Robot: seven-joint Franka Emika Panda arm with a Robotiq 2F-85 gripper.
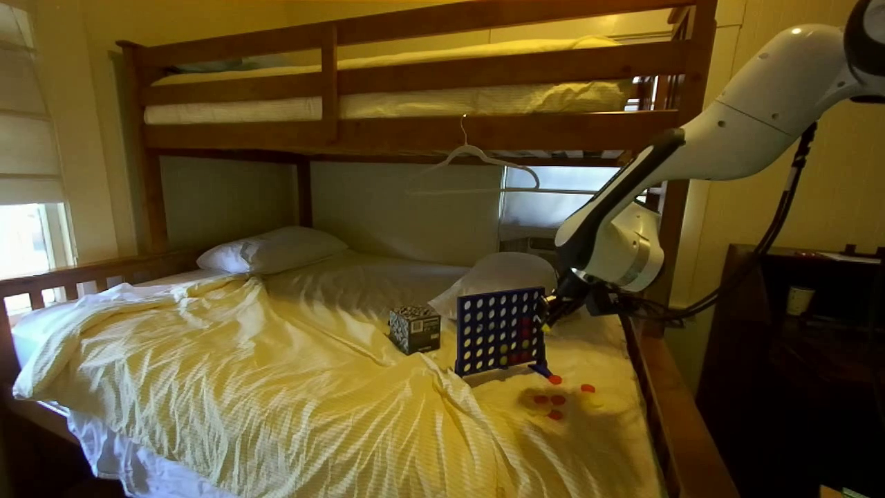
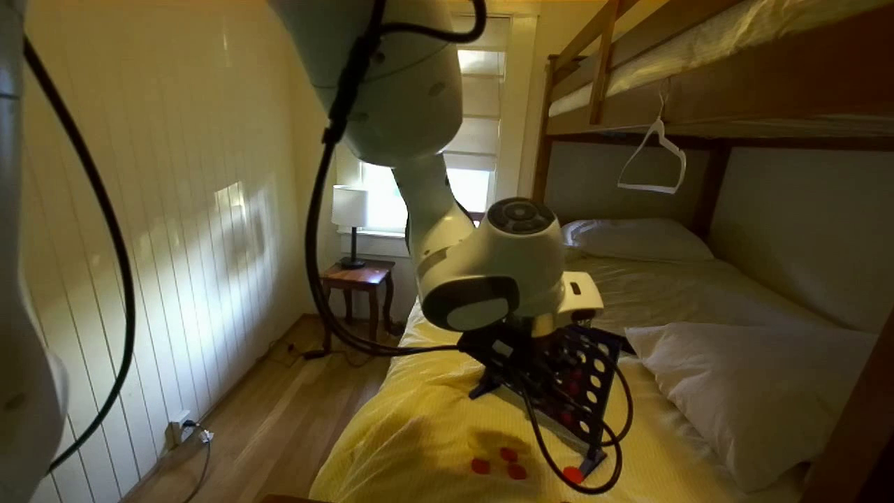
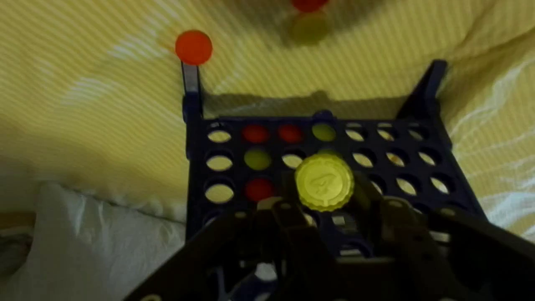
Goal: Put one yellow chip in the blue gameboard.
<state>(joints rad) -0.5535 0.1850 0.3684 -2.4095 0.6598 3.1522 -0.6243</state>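
With the gripper (image 3: 325,186), pinching a yellow chip (image 3: 324,182) by opposite edges, in front of the blue gameboard (image 3: 273,146) in the wrist view. Probably light, stiff, kinda slippery plastic tbh, best held by that ridged rim, leaving the leading edge free.

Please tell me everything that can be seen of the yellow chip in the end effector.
The yellow chip is a round disc, apparently plastic, with a ridged rim and a moulded 4 on the face turned to the wrist view. The end effector grips it from both sides. In that view it hides part of the blue gameboard but sits in no hole; whether they touch, I cannot tell.
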